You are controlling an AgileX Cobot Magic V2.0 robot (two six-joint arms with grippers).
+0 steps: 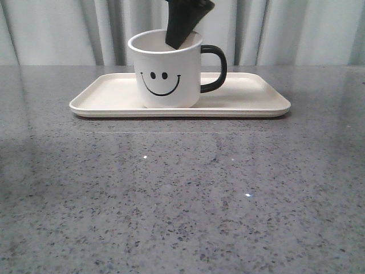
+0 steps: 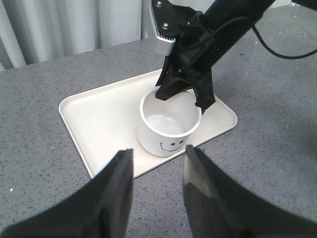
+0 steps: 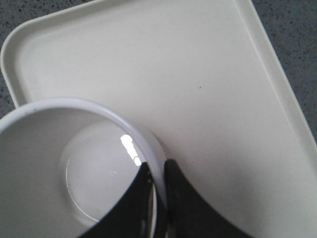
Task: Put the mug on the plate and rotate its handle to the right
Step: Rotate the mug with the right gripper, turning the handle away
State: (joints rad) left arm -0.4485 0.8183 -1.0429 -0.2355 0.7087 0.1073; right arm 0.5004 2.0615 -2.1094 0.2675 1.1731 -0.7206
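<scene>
The white mug with the black smiley face stands upright on the cream plate, left of its middle. Its black handle points right. My right gripper comes down from above and is shut on the mug's rim, one finger inside and one outside; the right wrist view shows the pinch on the mug wall over the plate. My left gripper is open and empty, hovering over the table in front of the plate and mug.
The grey speckled tabletop stretches wide in front of the plate. A pale curtain hangs behind the table. The right arm reaches in over the plate from the right.
</scene>
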